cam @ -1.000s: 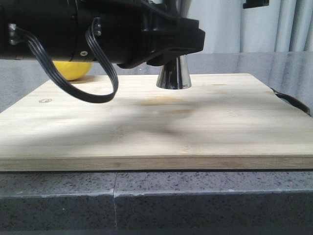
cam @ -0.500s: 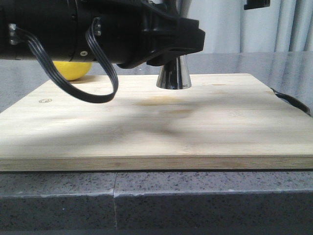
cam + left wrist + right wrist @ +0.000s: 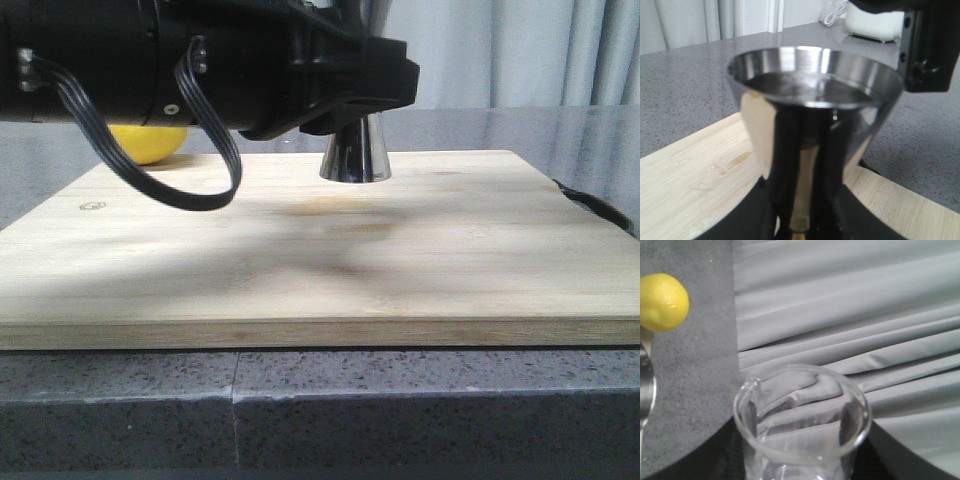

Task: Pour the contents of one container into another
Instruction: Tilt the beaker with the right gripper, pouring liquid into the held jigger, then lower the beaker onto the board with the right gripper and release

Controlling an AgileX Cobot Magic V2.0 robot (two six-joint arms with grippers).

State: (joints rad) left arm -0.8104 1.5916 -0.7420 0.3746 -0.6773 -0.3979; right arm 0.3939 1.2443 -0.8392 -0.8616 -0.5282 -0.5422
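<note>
A yellow lemon [image 3: 150, 142] sits by the far left corner of the wooden board [image 3: 320, 260], mostly hidden behind the big black left arm [image 3: 180, 65]. The board lies on the gray speckled worktop [image 3: 320, 400].

The steel jigger [image 3: 355, 152] is held upright in the air above the board, about in the middle. In the left wrist view the jigger [image 3: 815, 115] is very close, and two dark finger shapes show on its shiny side down by the thin gold waist. The left gripper is clamped on the jigger there.

The jigger is hard, smooth and slippery. It is tall with a small foot, so it could tip if pushed near the top. The thin waist is the best place to hold it, because the two cones keep it from sliding up or down.

The glass beaker [image 3: 802, 425] only shows in the right wrist view. It looks tipped over, with its open mouth toward the gray curtain, and it seems almost empty. I cannot tell just where it is over the board. The right gripper's fingers show dark and blurred at the bottom of the picture, on both sides of the beaker. Glass is light but can break and slip, so it should be held round its middle with a soft, steady squeeze.
</note>
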